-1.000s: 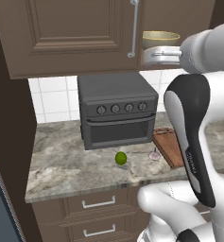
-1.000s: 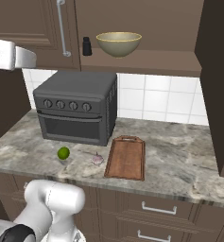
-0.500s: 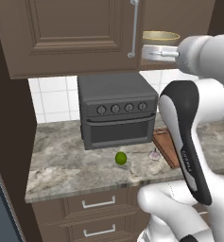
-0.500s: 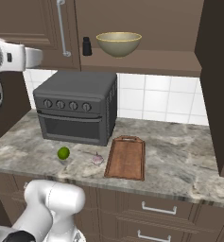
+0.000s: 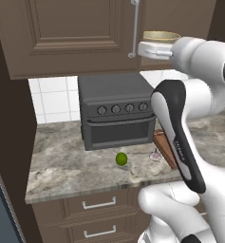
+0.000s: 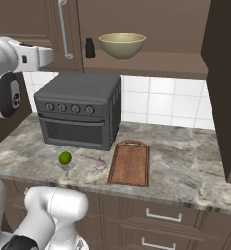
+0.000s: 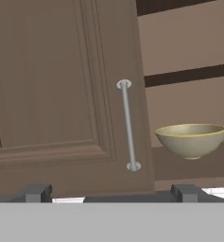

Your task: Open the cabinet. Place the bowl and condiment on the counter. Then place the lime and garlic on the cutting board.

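You are looking at the cabinet (image 6: 151, 34) with its right-hand door swung wide and its left door (image 7: 61, 94) shut, the long silver handle (image 7: 128, 125) running upright down that door's right edge. In the hand view the jaws (image 7: 111, 191) stand fully open and hold nothing, their tips low at about 6 o'clock, with the handle straight ahead above them and the bowl (image 7: 191, 139) at roughly 3 o'clock on the cabinet shelf (image 6: 151, 63). In the right base view the bowl sits upright on that shelf, and the condiment (image 6: 89, 48) stands just beside it at its 9 o'clock, apart from it. Below, a dark toaster oven (image 6: 78, 114) rests on the worktop (image 6: 185, 166). In front of it lies the lime (image 6: 65, 157), the garlic (image 6: 101, 164) near it at its 3 o'clock, and the cutting board (image 6: 130, 162) lies bare just beyond the garlic at 3 o'clock again. Drawers (image 6: 156, 215) sit under the worktop.
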